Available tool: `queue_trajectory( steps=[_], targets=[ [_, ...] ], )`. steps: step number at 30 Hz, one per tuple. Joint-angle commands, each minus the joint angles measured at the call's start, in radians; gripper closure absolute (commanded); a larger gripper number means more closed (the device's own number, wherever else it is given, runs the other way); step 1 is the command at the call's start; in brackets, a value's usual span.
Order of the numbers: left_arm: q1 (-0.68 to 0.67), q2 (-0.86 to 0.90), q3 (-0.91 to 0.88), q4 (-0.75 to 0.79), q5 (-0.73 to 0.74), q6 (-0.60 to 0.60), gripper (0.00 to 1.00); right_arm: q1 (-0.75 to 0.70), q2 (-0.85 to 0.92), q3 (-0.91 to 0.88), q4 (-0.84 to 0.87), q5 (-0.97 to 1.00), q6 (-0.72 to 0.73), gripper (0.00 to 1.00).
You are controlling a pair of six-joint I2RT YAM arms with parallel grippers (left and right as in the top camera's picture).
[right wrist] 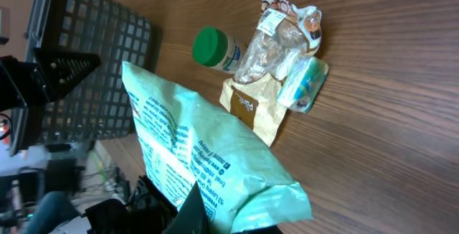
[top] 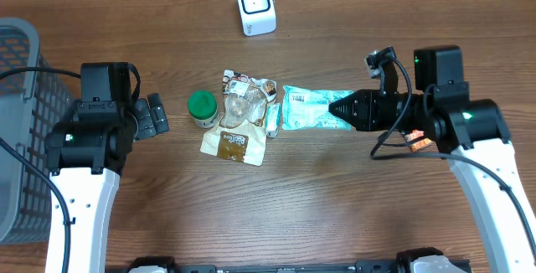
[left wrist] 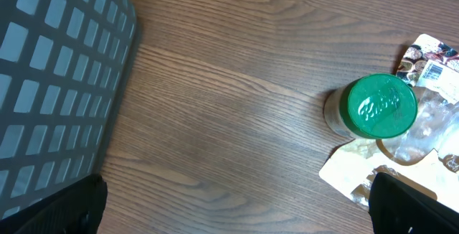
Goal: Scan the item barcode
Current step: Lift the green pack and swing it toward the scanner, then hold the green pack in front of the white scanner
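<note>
The item is a mint-green printed packet (top: 308, 108), lifted off the table right of the pile, and my right gripper (top: 339, 108) is shut on its right end. In the right wrist view the packet (right wrist: 201, 148) fills the lower middle, pinched by the right gripper (right wrist: 215, 218) at the bottom edge. No barcode shows clearly on the visible face. A white scanner (top: 255, 5) stands at the far middle of the table. My left gripper (top: 153, 115) is open beside a green-lidded jar (top: 202, 108); its fingertips (left wrist: 64, 209) sit wide apart over bare wood.
A clear bag (top: 245, 97), a brown pouch (top: 234, 143) and a small mint packet (right wrist: 305, 83) lie piled beside the jar (left wrist: 379, 106). A grey mesh basket (top: 21, 97) stands at the left edge. Something orange (top: 416, 141) lies under the right arm.
</note>
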Motion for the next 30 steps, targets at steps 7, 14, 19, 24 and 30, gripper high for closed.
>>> queue_trajectory(
  steps=[7,14,19,24,30],
  targets=[
    [0.004,0.003,0.002,0.001,-0.010,0.019,0.00,0.168,-0.028,0.180,-0.075,0.246,0.041,0.96],
    [0.004,0.003,0.002,0.002,-0.010,0.019,0.00,0.187,-0.026,0.231,-0.043,0.231,0.138,0.96],
    [0.004,0.003,0.002,0.001,-0.010,0.019,0.00,0.187,-0.007,0.235,-0.013,0.215,0.307,0.96],
    [0.004,0.003,0.002,0.001,-0.010,0.019,0.00,0.187,0.051,0.237,0.045,0.147,0.310,0.96],
    [0.004,0.003,0.002,0.002,-0.010,0.019,0.00,0.190,0.158,0.376,-0.032,0.216,0.255,0.96]
  ],
)
